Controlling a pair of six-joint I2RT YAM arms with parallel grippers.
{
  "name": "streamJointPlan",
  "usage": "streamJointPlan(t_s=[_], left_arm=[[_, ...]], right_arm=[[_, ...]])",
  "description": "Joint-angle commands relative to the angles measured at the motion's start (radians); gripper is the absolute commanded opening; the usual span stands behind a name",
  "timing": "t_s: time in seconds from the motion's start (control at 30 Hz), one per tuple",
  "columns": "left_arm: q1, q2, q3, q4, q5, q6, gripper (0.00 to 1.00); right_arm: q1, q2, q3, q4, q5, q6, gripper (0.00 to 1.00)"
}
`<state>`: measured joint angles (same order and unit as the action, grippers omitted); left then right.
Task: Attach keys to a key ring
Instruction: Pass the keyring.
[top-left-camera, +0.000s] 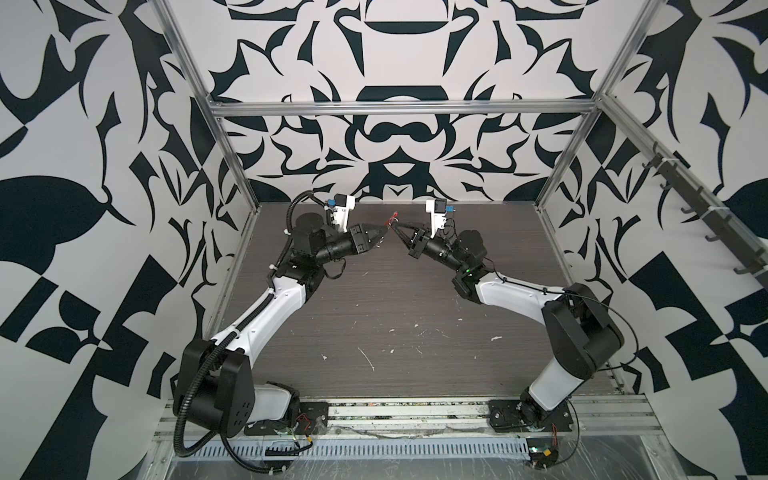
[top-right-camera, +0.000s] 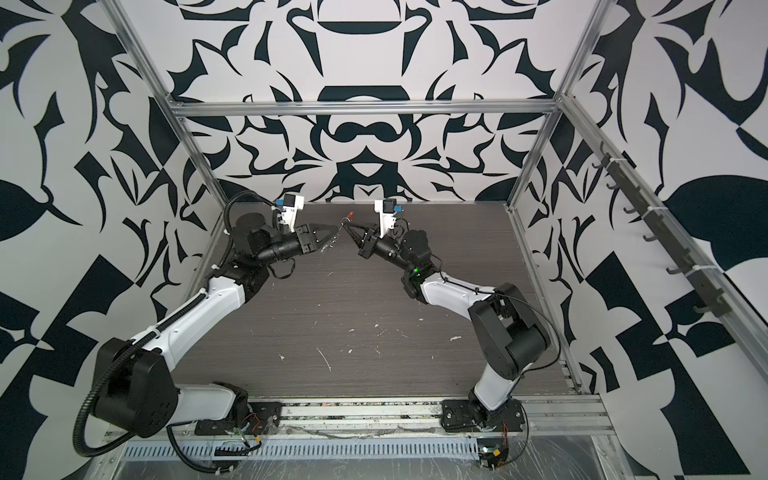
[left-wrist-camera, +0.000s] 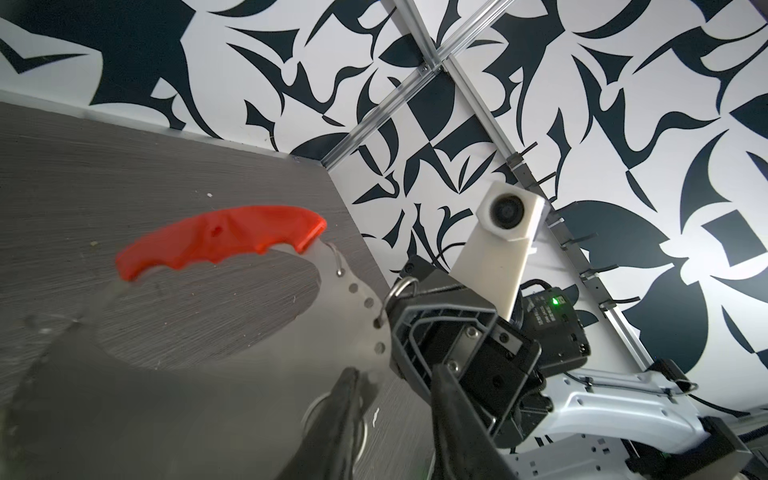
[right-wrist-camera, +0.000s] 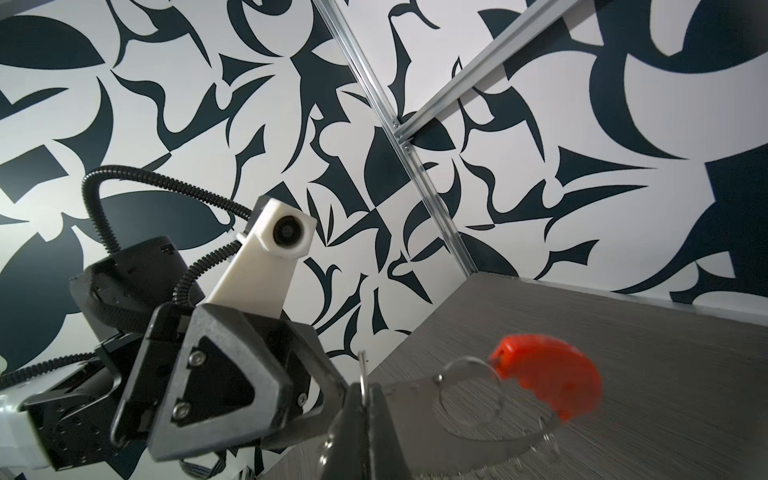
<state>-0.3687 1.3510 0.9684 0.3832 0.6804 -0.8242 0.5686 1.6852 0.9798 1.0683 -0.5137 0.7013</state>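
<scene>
The key ring (top-left-camera: 392, 217) (top-right-camera: 350, 216) hangs in the air between both grippers, over the back of the table. It is a metal band (left-wrist-camera: 365, 303) (right-wrist-camera: 415, 386) pierced with holes, with a red plastic grip (left-wrist-camera: 220, 241) (right-wrist-camera: 548, 374). My right gripper (right-wrist-camera: 363, 386) (top-left-camera: 394, 227) is shut on a small silver ring (right-wrist-camera: 363, 365) (left-wrist-camera: 401, 286) hooked in a hole of the band. The jaws of my left gripper (left-wrist-camera: 397, 372) (top-left-camera: 385, 233) stand apart, with table showing between the tips. The band lies against the outer side of one of its fingers (left-wrist-camera: 349, 415). The keys show in no view.
The dark wood table (top-left-camera: 395, 316) carries white flecks. More small silver rings (right-wrist-camera: 548, 444) hang from the band. Aluminium frame posts (top-left-camera: 237, 166) stand at the back corners. A rail of hooks (top-left-camera: 685, 195) runs along the right wall.
</scene>
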Motion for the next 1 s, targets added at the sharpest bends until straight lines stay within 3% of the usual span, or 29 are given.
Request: streamJointPlan(t_s=[0.0,0.1,0.37,0.63,0.97], left_arm=[[-0.01,-0.009,-0.021,0.078,0.028,-0.035,0.32],[-0.001,-0.039,-0.016,0.048,0.025,-0.022,0.32],[0.057,-0.142,0.114,-0.317,-0.073,0.241,0.32],[0.066,0.032,0.166,-0.135,0.146,0.119,0.19],[0.065,0.057,0.138,0.048,0.174,0.005,0.18]], right_arm=[[-0.002,-0.02,0.056,0.133,-0.016,0.038,0.0],[-0.004,-0.022,0.05,0.133,-0.025,0.039,0.0],[-0.018,-0.05,0.017,0.126,-0.068,0.042,0.0],[-0.018,-0.028,0.042,0.173,-0.106,0.108,0.0],[-0.016,-0.019,0.056,0.175,-0.113,0.129,0.0]])
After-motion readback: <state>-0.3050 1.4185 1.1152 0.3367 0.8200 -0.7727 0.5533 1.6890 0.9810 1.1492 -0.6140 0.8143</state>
